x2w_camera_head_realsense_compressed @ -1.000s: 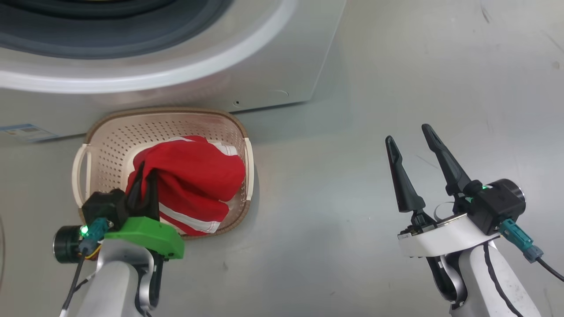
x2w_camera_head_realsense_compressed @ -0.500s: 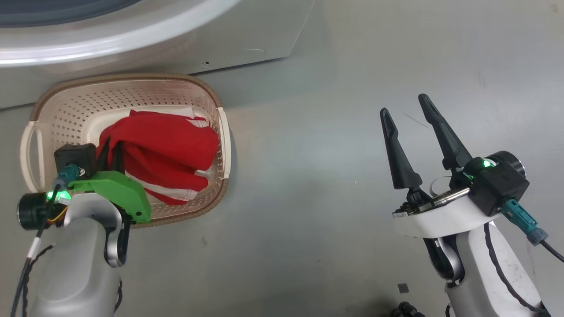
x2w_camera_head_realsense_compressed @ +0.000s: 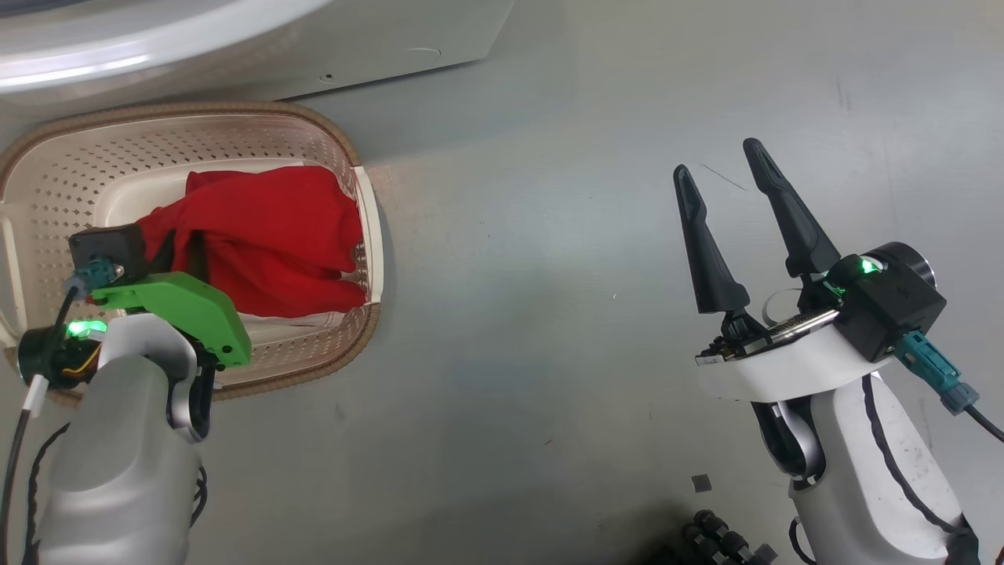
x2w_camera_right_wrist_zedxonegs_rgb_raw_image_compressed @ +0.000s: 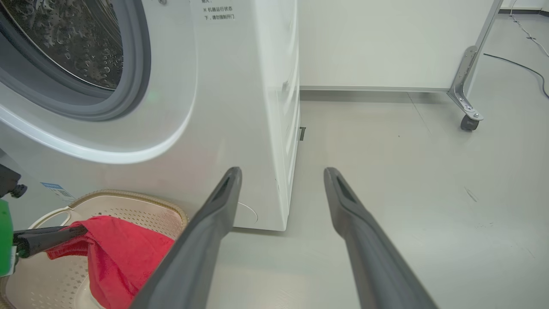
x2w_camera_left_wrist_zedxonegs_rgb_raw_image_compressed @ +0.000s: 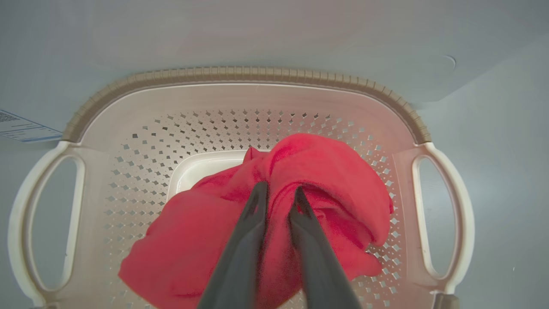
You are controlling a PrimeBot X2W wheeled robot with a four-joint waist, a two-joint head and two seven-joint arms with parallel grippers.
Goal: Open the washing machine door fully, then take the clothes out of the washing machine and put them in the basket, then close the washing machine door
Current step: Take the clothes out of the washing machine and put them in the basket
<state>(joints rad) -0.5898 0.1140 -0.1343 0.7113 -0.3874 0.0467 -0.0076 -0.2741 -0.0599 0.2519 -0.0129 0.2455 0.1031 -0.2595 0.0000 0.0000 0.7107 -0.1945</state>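
Observation:
The cream basket (x2w_camera_head_realsense_compressed: pixel 235 129) stands on the floor against the front of the white washing machine (x2w_camera_right_wrist_zedxonegs_rgb_raw_image_compressed: pixel 240 107). Red clothes (x2w_camera_head_realsense_compressed: pixel 274 235) lie bunched inside it. My left gripper (x2w_camera_left_wrist_zedxonegs_rgb_raw_image_compressed: pixel 279 191) reaches down into the basket, its fingers close together with a fold of the red clothes (x2w_camera_left_wrist_zedxonegs_rgb_raw_image_compressed: pixel 326 171) pinched between them. My right gripper (x2w_camera_head_realsense_compressed: pixel 718 159) hangs over bare floor to the right of the basket, open and holding nothing. The right wrist view shows the steel drum (x2w_camera_right_wrist_zedxonegs_rgb_raw_image_compressed: pixel 77 38) behind its grey seal (x2w_camera_right_wrist_zedxonegs_rgb_raw_image_compressed: pixel 128 86). The washing machine door is out of view.
A blue label (x2w_camera_left_wrist_zedxonegs_rgb_raw_image_compressed: pixel 21 126) sits low on the machine's front, beside the basket. A metal frame leg on a castor (x2w_camera_right_wrist_zedxonegs_rgb_raw_image_compressed: pixel 469 122) and a thin cable (x2w_camera_right_wrist_zedxonegs_rgb_raw_image_compressed: pixel 514 66) are on the floor far right. Small dark parts (x2w_camera_head_realsense_compressed: pixel 714 534) lie near my right arm's base.
The head camera has tipped, shifting the whole picture. My left gripper has sunk deeper into the basket with the clothes, which now lie lower. The right gripper stays open.

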